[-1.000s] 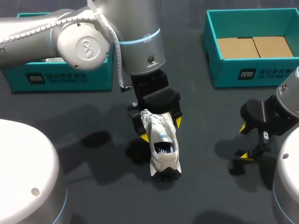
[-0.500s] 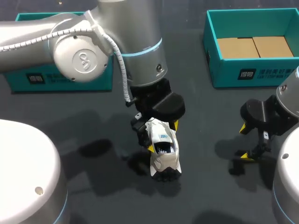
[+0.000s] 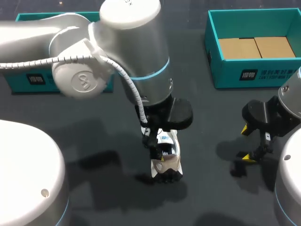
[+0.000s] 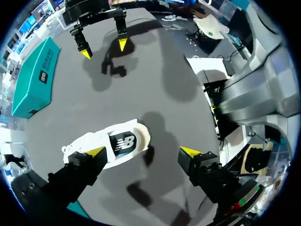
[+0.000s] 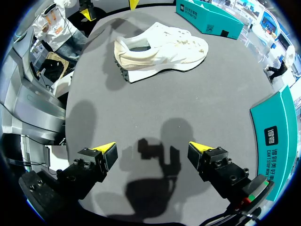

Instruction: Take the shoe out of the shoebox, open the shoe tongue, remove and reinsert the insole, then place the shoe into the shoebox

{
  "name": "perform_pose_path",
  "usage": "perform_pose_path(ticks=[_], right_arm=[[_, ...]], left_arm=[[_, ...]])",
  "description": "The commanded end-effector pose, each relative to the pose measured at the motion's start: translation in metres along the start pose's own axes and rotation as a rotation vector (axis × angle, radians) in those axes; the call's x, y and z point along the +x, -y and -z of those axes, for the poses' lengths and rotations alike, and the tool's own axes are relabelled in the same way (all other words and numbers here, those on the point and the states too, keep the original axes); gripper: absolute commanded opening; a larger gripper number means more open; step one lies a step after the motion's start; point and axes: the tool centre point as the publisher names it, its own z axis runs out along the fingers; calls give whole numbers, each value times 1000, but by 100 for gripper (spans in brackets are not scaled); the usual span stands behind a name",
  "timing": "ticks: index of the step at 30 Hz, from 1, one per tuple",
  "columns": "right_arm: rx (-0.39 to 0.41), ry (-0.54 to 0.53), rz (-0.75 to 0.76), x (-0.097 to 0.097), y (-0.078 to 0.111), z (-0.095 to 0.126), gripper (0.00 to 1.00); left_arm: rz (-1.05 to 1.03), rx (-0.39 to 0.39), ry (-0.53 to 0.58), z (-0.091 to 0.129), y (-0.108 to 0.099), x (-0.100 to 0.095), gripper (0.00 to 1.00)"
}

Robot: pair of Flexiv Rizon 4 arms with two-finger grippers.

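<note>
The white shoe [image 3: 170, 162] is found out on the dark counter [image 3: 108, 117], roughly in the middle and nowhere near inside the teal shoebox [image 3: 244, 75]. That box is parked at the far right corner with two brown cardboard panels [image 3: 256, 47] laid flat in its bottom. The left arm [image 3: 136, 56] is stretched in from the left side, and the left pincer [image 4: 143, 151] is hung right over the shoe with its fingers spread wide. One yellow tip is seen right at the shoe's side and the other is off over bare counter, so nothing is actually pinched. Whether that near tip is touching the shoe can't be told. The right pincer [image 5: 152, 148] is found well apart from the shoe, over at the right side. It's spread open too, with only bare counter and its own shadow under it. A second teal box [image 3: 61, 80] is set at the far left, mostly hidden behind the left arm. In the right wrist view, a bit of dark tread can be made out at one end of the shoe.
</note>
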Motion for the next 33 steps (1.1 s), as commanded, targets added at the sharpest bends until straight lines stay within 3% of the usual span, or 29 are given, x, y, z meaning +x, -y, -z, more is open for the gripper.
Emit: perform_pose_path(ticks=[1,15,33], right_arm=[[0,4,1,2,1,1,100],[0,4,1,2,1,1,100],[0,4,1,2,1,1,100]], left_arm=[[185,-28,22,-15,10,3,100],[269,-49,-42,-55,12,2,100],[278,-57,-7,-104,5,12,100]])
